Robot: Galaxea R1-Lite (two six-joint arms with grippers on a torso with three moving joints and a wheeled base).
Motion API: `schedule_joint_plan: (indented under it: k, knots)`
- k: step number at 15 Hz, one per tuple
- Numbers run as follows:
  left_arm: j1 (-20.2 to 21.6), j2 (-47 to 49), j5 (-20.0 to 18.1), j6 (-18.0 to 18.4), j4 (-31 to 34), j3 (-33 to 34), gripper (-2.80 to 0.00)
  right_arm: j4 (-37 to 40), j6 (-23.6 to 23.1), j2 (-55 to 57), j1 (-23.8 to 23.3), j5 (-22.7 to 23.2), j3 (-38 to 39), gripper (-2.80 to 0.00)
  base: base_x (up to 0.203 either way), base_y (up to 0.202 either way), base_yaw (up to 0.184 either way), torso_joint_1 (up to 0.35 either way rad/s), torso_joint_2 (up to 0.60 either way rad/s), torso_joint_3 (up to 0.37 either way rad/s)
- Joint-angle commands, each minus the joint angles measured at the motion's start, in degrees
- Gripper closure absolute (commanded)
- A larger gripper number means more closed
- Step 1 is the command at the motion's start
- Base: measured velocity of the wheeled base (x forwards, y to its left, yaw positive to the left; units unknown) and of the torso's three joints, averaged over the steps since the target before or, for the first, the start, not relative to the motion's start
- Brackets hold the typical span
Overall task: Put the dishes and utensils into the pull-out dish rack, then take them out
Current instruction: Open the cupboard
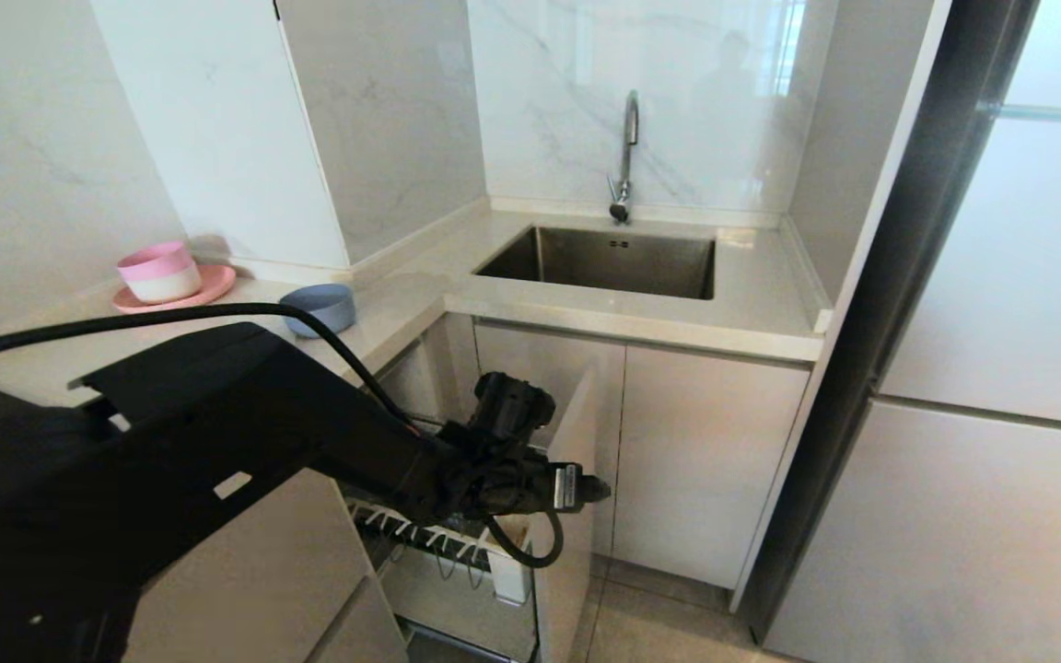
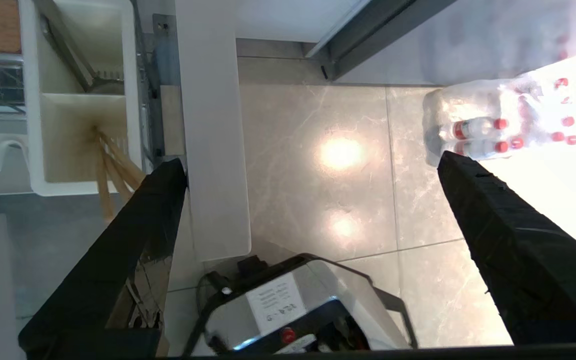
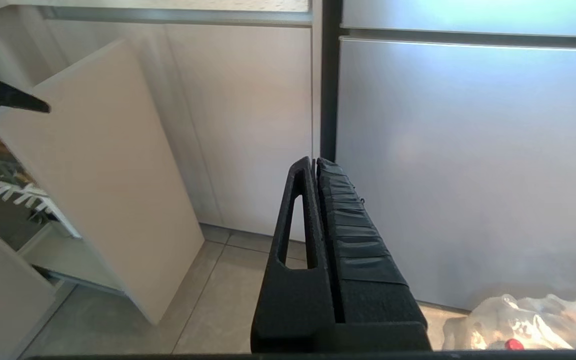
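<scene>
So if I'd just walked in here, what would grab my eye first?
Probably the big black left arm reaching over the pulled-out dish rack below the counter, its left gripper wide open and empty above the rack's beige front panel. Beside it, wooden chopsticks stand in the white caddy. Up on the counter, a blue-grey bowl waits by a pink bowl on a pink plate.

A: How many bowls on the counter?
B: Two: one blue-grey bowl [image 1: 320,307], one pink-and-white bowl [image 1: 159,272] (sitting on the single pink plate [image 1: 210,286]).
A: And utensils in the white utensil caddy [image 2: 33,150]?
B: Several chopsticks [image 2: 110,167], more than one metal utensil.
</scene>
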Motion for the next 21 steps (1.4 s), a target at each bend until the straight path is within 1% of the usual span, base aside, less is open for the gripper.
schedule_joint_plan:
  k: [1, 4, 6, 11, 17, 19, 21]
  knots:
    - [-0.9, 0.2, -0.1, -0.8, 0.0, 0.1, -2.80, 0.0, 0.0, 0.1, 0.0, 0.0, 0.0, 0.00, 0.000, 0.000, 0.000, 0.000, 0.00, 0.000]
    - [-1.6, 0.2, -0.1, -1.4, 0.0, 0.1, -2.80, 0.0, 0.0, 0.1, 0.0, 0.0, 0.0, 0.00, 0.000, 0.000, 0.000, 0.000, 0.00, 0.000]
    - [-2.8, 0.2, -0.1, -3.2, -1.5, 0.4, -2.80, 0.0, 0.0, 0.1, 0.0, 0.0, 0.0, 0.00, 0.000, 0.000, 0.000, 0.000, 0.00, 0.000]
    - [-4.8, -0.2, 0.0, -4.6, -1.8, 0.8, -2.80, 0.0, 0.0, 0.1, 0.0, 0.0, 0.0, 0.00, 0.000, 0.000, 0.000, 0.000, 0.00, 0.000]
    - [-7.2, -0.4, 0.2, -5.9, -1.8, 1.2, -2.80, 0.0, 0.0, 0.1, 0.0, 0.0, 0.0, 0.00, 0.000, 0.000, 0.000, 0.000, 0.00, 0.000]
    - [-7.3, -1.1, 0.3, -5.9, -1.7, 1.3, -2.80, 0.0, 0.0, 0.1, 0.0, 0.0, 0.0, 0.00, 0.000, 0.000, 0.000, 0.000, 0.00, 0.000]
    - [-7.3, -1.5, 1.7, -5.8, -1.4, 1.3, -2.80, 0.0, 0.0, 0.1, 0.0, 0.0, 0.0, 0.00, 0.000, 0.000, 0.000, 0.000, 0.00, 0.000]
